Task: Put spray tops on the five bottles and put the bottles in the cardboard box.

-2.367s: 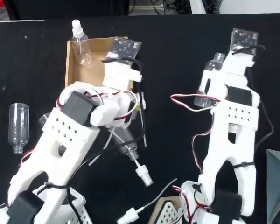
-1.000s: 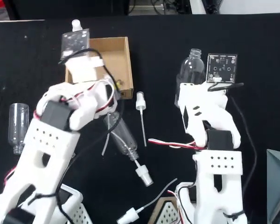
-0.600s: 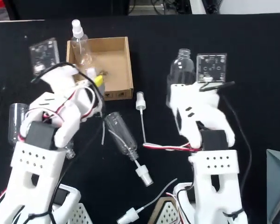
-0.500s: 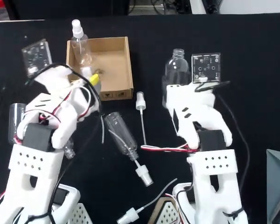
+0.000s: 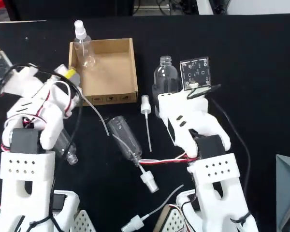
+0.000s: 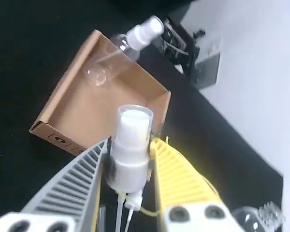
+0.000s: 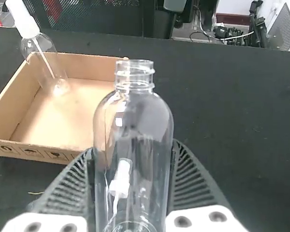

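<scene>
— Status, please. What do the two grippers hold?

— My left gripper (image 6: 130,157) has its fingers closed on a spray top (image 6: 133,130). The nozzle end is up and the thin tube hangs below. It is at the left wall of the box (image 5: 134,67). I cannot tell if it touches the cardboard. My right gripper (image 7: 130,164) grips an open bottle (image 7: 133,121) around the body. The bottle is upright and its neck is bare. This one is to the right of the box, near it but apart.

— And the box itself?

— It sits on the table (image 5: 261,58) toward the far edge, left of the middle. One capped bottle (image 5: 83,48) leans in its far left corner, with the head sticking out over the rim.

— What lies loose?

— A loose top (image 5: 145,105) with its tube lies just off the front right corner of the box, between the box and my right arm. A lying bottle (image 5: 125,137) is in the middle of the table, neck toward the near edge. A second top (image 5: 149,181) is just beside that neck. A third top (image 5: 130,224) is at the near edge. A half-hidden bottle (image 5: 65,147) lies partly under my left arm.
</scene>
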{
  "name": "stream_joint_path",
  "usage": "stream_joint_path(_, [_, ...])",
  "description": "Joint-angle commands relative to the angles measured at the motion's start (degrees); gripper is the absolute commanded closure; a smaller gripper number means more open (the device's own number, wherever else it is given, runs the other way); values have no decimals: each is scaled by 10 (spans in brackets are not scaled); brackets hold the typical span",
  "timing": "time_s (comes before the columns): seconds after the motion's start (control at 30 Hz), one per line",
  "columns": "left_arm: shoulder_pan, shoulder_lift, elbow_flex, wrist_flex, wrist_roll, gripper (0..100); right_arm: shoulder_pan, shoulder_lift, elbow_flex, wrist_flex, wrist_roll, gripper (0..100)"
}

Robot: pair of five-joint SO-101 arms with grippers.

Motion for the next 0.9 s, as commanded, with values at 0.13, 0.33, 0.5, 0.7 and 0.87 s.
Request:
stream_joint_path(0.13, [-22, -15, -8, -15, 23, 971, -13, -44, -7, -15, 0, 986])
stream_joint_path(0.33, [-23, -20, 28, -65, 22, 971, -13, -114, 8, 4, 7, 986])
stream_joint_path(0.5, [-33, -20, 63, -120, 22, 971, -13, -122, 37, -30, 27, 986])
stream_joint_path(0.7, [-60, -20, 64, -125, 53, 971, -21, -124, 64, -62, 29, 986])
stream_joint_path(0.87, [-88, -20, 65, -122, 112, 971, -69, -124, 87, -78, 62, 986])
